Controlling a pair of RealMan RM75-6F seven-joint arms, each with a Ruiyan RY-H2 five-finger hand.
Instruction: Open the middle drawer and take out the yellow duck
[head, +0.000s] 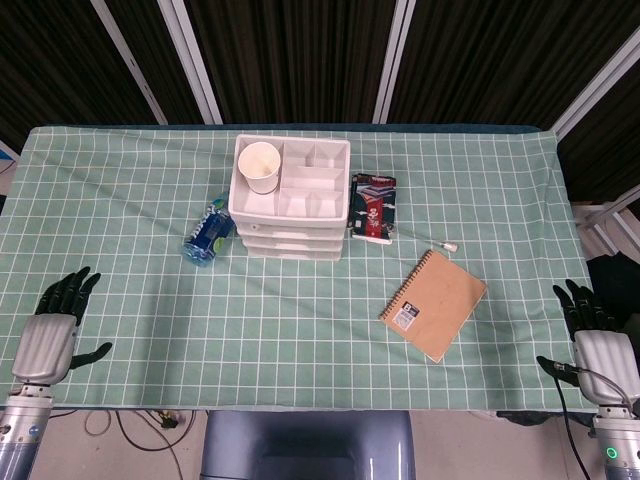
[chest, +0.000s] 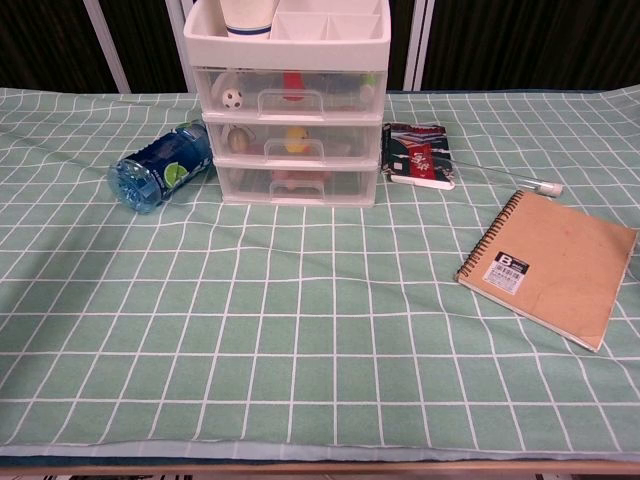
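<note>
A white three-drawer organiser (head: 292, 210) (chest: 290, 100) stands at the back middle of the table, all drawers closed. Through the clear front of the middle drawer (chest: 293, 143) the yellow duck (chest: 296, 137) shows behind the handle. My left hand (head: 55, 328) hovers at the table's near left edge, fingers spread and empty. At the near right corner my right hand (head: 592, 338) is also open and holds nothing. Both hands are far from the drawers and appear only in the head view.
A blue water bottle (chest: 160, 167) lies on its side left of the organiser. A paper cup (head: 260, 166) sits in the top tray. A snack packet (chest: 418, 155), a thin pen (chest: 525, 182) and a brown spiral notebook (chest: 552, 264) lie to the right.
</note>
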